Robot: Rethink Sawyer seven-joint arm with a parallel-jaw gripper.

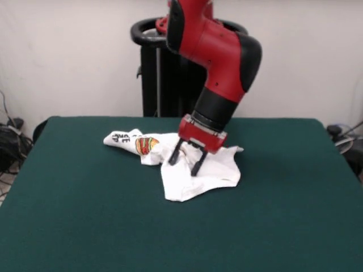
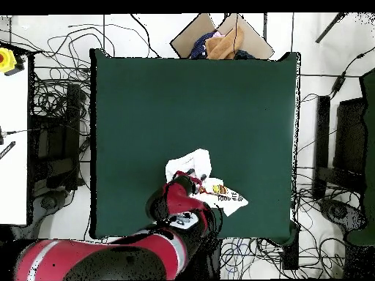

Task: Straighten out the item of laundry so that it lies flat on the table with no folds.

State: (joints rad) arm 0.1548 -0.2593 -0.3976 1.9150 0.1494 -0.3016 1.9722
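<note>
The white T-shirt point(image 1: 195, 175) lies crumpled on the far middle of the green table point(image 1: 85, 215). Its printed part with a burger cartoon and black lettering point(image 1: 139, 143) is bunched to the left. My gripper point(image 1: 186, 162) points down onto the shirt's middle. Its two black fingers point(image 1: 197, 165) stand apart, open, with the tips at the cloth. In the overhead view the shirt point(image 2: 189, 162) lies near the table's point(image 2: 198, 95) bottom edge. There the arm covers part of it, and the gripper point(image 2: 192, 176) sits over it.
The black pedestal point(image 1: 153, 68) stands behind the table's far edge. In the overhead view a cardboard box with clothes point(image 2: 220, 40) sits beyond the table's top edge. Cables lie on the floor around the table. A white bench point(image 2: 11, 139) is at the left.
</note>
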